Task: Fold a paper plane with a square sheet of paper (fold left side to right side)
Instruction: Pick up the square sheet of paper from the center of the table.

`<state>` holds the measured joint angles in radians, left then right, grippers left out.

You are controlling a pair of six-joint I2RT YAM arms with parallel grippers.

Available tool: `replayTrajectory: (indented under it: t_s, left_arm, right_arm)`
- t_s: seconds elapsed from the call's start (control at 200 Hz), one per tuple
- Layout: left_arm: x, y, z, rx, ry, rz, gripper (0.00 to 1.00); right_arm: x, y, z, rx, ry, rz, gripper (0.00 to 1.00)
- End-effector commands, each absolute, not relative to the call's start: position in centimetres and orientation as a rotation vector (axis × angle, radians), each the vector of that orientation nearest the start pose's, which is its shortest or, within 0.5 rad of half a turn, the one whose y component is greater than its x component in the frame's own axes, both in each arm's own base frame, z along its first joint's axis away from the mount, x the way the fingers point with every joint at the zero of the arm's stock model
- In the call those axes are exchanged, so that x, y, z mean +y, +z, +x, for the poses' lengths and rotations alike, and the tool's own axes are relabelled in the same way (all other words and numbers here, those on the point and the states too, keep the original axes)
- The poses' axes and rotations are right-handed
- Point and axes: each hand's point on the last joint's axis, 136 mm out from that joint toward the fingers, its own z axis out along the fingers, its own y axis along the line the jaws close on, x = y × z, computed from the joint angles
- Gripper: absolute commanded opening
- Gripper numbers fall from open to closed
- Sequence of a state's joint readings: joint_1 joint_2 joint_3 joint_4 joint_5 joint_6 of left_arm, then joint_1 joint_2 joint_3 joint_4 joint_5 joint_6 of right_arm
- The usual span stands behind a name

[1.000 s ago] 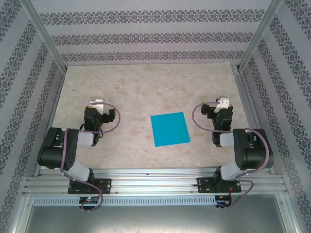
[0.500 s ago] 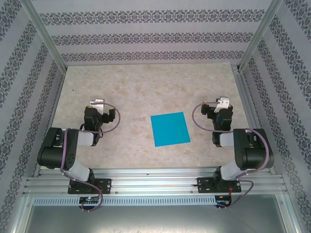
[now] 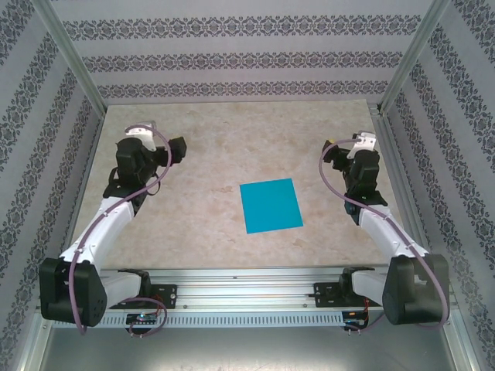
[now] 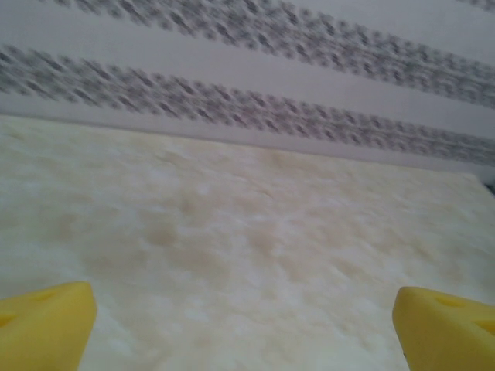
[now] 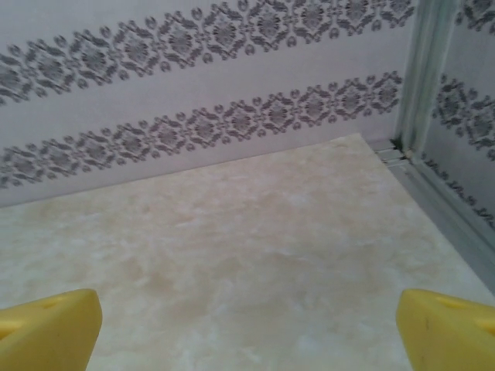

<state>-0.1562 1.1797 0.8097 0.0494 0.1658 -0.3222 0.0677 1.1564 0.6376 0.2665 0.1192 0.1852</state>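
Midway across the table (image 3: pixel 209 139), the square sheet of paper (image 3: pixel 270 205) lies flat, well apart from the left hand (image 4: pixel 244 328) and right hand (image 5: pixel 247 328), both wide open and empty.

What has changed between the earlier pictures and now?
Both arms unfolded from their tucked pose and stretched toward the far wall, carrying the left gripper and the right gripper forward. Nothing was grasped or released. Both grippers stay open and empty; the square sheet of paper lies flat and unfolded in the same place.

One square sheet of paper (image 3: pixel 270 205), one table (image 3: pixel 209 139), two arms (image 3: pixel 108 216) (image 3: pixel 387 228), two tools (image 4: pixel 244 328) (image 5: pixel 247 328).
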Motion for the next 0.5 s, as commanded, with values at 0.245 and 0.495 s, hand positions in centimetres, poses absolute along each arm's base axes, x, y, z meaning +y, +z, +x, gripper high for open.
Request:
replayTrajectory:
  t_s: [0.245,0.495]
  left_arm:
    - [-29.2,15.3,28.2,2.408,-1.201,0.245,0.91]
    - [-34.6,10.3,27.7,2.533,-1.279,0.249,0.88]
  right_arm:
    - [11.1,9.3,36.3,2.460,0.241,0.158,0.88]
    - [14.4,4.7,37.5,2.649,0.174,0.093,0.86]
